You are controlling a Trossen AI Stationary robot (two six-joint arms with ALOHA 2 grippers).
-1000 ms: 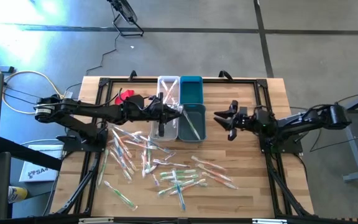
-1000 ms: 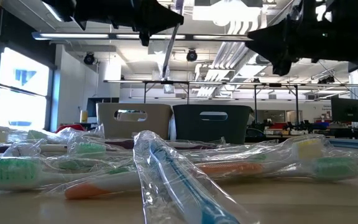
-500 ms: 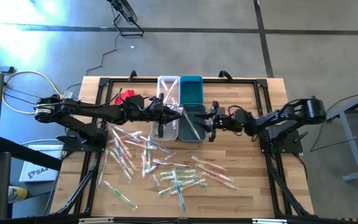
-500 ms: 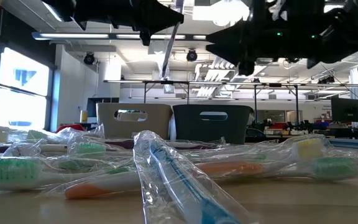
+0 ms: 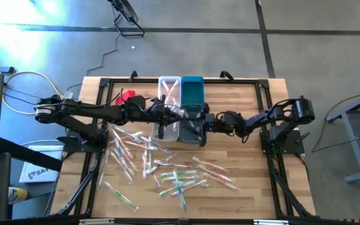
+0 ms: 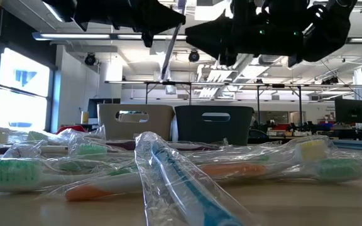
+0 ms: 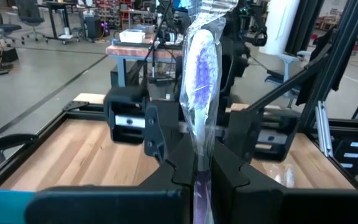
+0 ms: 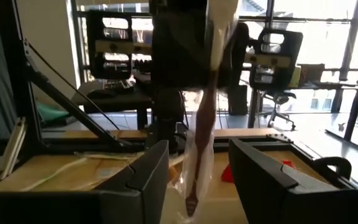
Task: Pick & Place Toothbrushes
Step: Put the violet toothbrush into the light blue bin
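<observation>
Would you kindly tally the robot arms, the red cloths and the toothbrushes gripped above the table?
Robot arms: 2, the left arm and the right arm
Red cloth: 1
Wrapped toothbrush gripped by the left end effector: 1
Total: 4

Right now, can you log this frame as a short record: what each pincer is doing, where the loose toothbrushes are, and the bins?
left pincer: shut on wrapped toothbrush, above the bins
right pincer: open, fingers either side of that same toothbrush
loose toothbrushes: scattered on table, in front of the bins
bins: white bin and teal bin, side by side
</observation>
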